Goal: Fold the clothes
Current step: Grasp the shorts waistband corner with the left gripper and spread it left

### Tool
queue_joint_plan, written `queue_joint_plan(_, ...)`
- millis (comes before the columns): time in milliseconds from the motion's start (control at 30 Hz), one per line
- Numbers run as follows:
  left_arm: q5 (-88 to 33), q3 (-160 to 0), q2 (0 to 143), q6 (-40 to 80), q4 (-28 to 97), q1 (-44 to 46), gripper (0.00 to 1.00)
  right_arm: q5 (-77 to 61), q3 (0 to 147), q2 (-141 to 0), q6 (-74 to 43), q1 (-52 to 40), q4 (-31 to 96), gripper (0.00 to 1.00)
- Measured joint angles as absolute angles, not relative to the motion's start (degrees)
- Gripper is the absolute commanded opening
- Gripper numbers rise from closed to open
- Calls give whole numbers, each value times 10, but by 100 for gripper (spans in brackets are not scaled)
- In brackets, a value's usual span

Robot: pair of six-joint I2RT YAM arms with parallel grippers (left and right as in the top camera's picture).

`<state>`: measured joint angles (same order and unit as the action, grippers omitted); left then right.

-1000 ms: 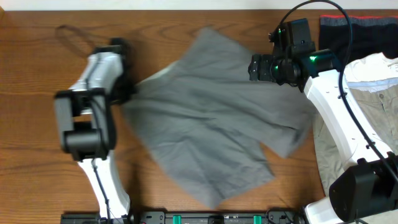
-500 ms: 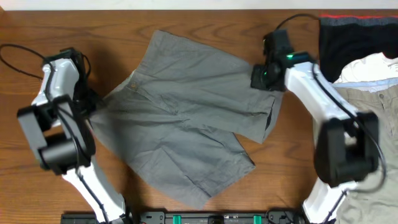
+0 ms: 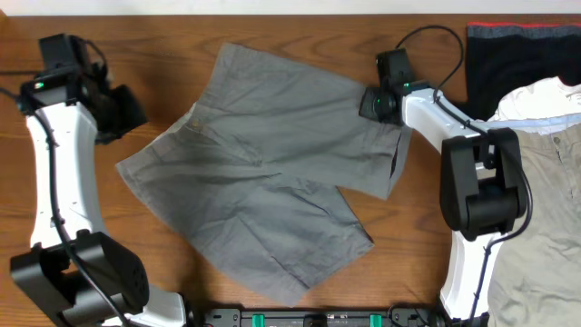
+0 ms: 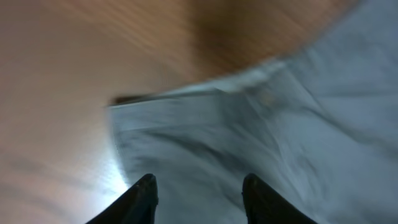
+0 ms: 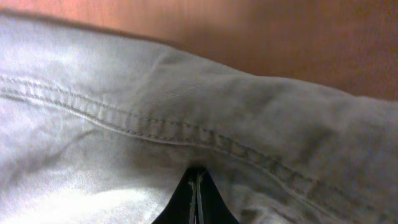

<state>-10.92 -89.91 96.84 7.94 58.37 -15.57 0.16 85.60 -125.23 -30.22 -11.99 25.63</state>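
Right now the grey shorts (image 3: 263,163) lie spread on the desk (image 3: 163,36), with the waistband toward my left arm and the two legs fanned out toward my right. My right end effector (image 3: 368,102) sits at the outer corner of the far leg's hem. In the right wrist view its fingers are pressed together (image 5: 196,186) with the seamed cloth (image 5: 186,93) tight against the tips, so I judge that it pinches that edge. My left end effector (image 3: 127,111) hangs open just off the waistband, holding nothing. Its wrist view is blurred but shows the tips apart (image 4: 200,186) above the waistband corner (image 4: 280,124).

I take the step to be laying the shorts flat before folding one leg over the other. To do it well I would keep the right pinch low to the desk, so the leg does not balloon. I would also smooth out the part of that leg's hem that looks turned over, just below my right end effector. My left should come down on the far end of the waistband, on the same side of the shorts as my right. Both can then carry that long edge across together, with the fold along the crotch seam. The beige trousers (image 3: 545,182) and the black garment (image 3: 517,45) lie beyond the far leg and should be left alone.
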Motion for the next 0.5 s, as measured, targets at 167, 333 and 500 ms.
queue_joint_plan(167, -177, -899, 980, -19, 583, -100, 64, -21, 908, -1295, -309, -110, 219, 2)
queue_joint_plan(333, -191, -899, 995, -79, 567, -44, 68, -86, 940, -1327, -304, -102, 168, 2)
queue_joint_plan(500, -184, -899, 1013, -95, 550, -23, 69, -143, 985, -1356, -296, -101, 163, 4)
